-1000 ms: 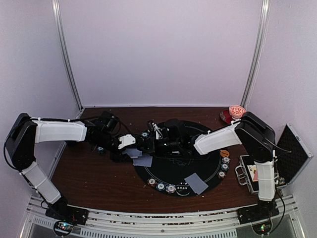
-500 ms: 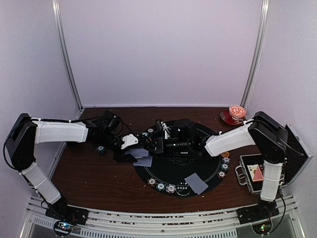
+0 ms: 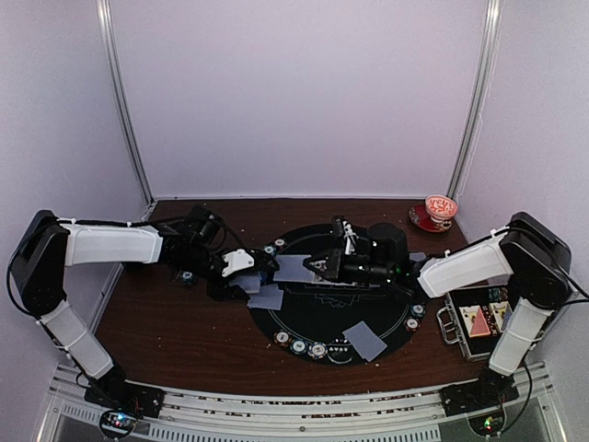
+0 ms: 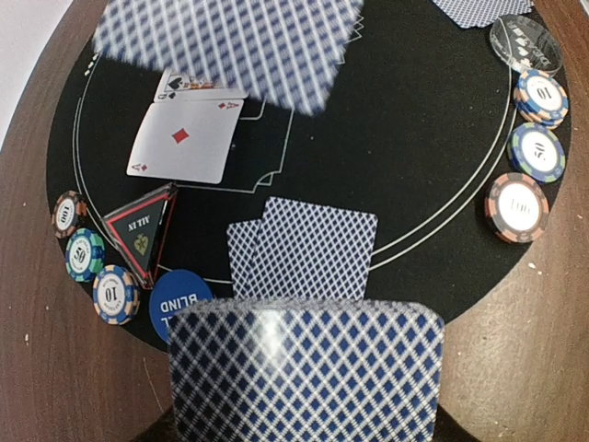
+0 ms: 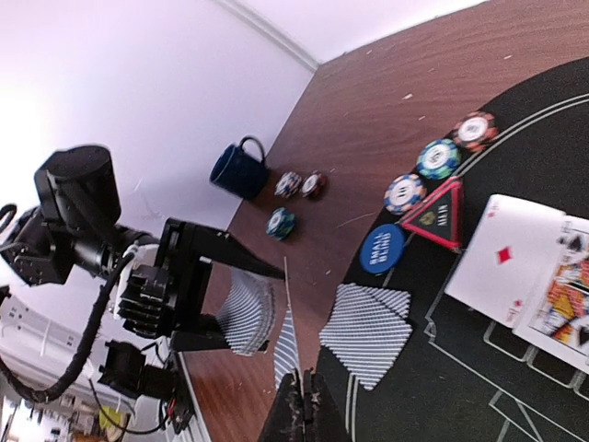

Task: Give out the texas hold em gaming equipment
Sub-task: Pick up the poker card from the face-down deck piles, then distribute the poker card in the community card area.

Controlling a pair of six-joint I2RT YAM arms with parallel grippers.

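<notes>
Black felt mat (image 3: pixel 368 318) is my reference. My right gripper (image 5: pixel 300 405) is pinched shut on one blue-backed card (image 5: pixel 286 354), held edge-on above the mat's left-arm side. My left gripper (image 3: pixel 244 272) is clamped on the deck (image 4: pixel 304 368) at the mat's rim. I judge the card should travel low, land flat at a seat clear of the two-card hand (image 4: pixel 304 249), then be released gently.

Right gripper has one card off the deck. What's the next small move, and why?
Probably carry the blue-backed playing card, pinched in the shut right gripper, away from the card deck in the left gripper toward the striped chips at the right edge of the round black mat: one face-down pair lies at its left, another nearside, a face-down card shows there.
</notes>
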